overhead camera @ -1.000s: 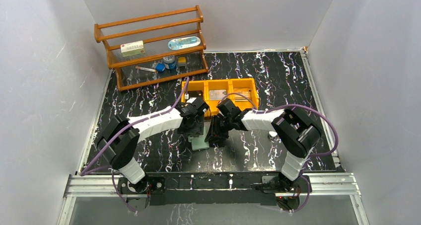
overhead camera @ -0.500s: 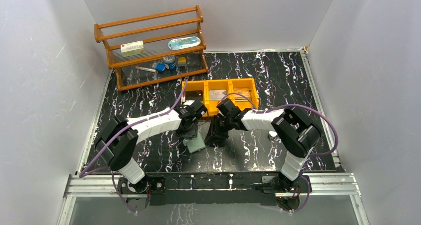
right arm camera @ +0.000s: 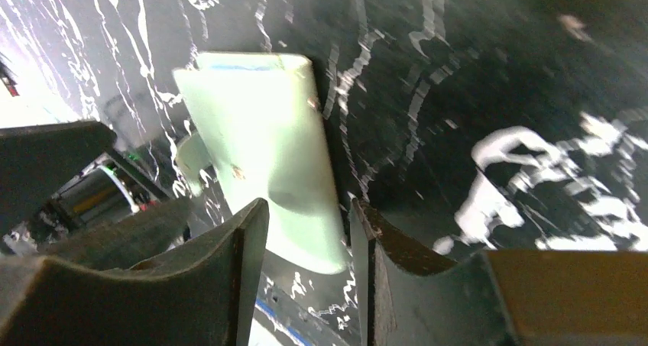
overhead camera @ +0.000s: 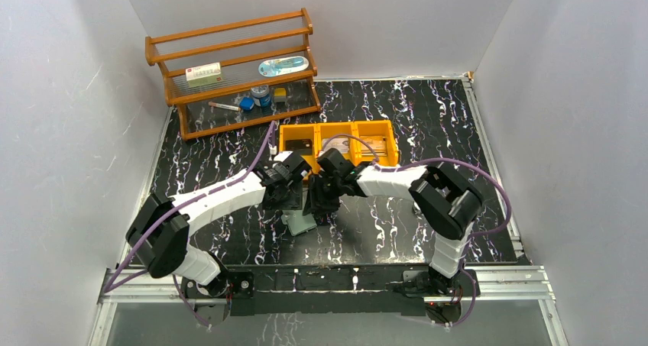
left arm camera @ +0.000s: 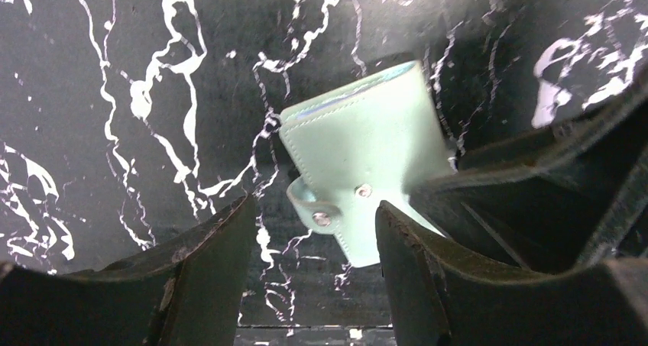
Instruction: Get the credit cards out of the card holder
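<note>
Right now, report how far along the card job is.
Done: cards lie in the orange bin. In hand: the card holder lies on the table, with the left gripper and right gripper both open over it, gripping nothing. Left: a bluish edge at the holder's mouth may be one more card to pull out.

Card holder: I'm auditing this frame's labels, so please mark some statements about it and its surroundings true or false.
The card holder is pale teal. True.
It sits inside the orange bin. False: it lies on the table, nearer the arm bases than the bin.
The left pincer is open. True.
The wooden rack stands at the table's near right. False: it stands at the far left.
</note>
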`<act>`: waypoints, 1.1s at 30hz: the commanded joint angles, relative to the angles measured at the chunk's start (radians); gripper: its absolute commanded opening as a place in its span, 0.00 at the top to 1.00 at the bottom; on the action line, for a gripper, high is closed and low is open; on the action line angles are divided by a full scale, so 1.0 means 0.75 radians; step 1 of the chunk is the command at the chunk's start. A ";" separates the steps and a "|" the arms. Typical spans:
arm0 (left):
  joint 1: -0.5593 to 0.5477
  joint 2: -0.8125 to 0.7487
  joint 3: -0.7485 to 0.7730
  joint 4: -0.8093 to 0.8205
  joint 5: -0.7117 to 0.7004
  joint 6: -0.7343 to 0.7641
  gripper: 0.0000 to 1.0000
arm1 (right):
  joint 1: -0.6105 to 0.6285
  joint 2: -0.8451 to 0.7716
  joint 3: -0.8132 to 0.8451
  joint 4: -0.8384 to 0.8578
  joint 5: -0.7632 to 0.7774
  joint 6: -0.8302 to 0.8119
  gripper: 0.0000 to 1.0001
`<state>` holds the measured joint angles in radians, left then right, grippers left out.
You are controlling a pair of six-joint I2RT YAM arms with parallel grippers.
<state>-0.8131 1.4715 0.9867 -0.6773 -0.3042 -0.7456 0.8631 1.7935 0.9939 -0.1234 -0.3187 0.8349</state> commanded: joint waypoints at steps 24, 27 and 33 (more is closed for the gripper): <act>0.008 -0.071 -0.189 -0.074 -0.069 -0.234 0.40 | 0.139 0.126 0.085 -0.130 0.262 0.015 0.60; 0.008 -0.081 -0.213 -0.063 -0.075 -0.253 0.42 | 0.139 0.121 0.075 -0.115 0.249 0.015 0.60; 0.008 -0.149 -0.240 -0.103 -0.111 -0.300 0.48 | 0.138 0.118 0.069 -0.107 0.239 0.048 0.60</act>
<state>-0.8127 1.4197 0.8303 -0.7158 -0.3370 -0.9356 0.9554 1.8591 1.0897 -0.1219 -0.1452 0.8673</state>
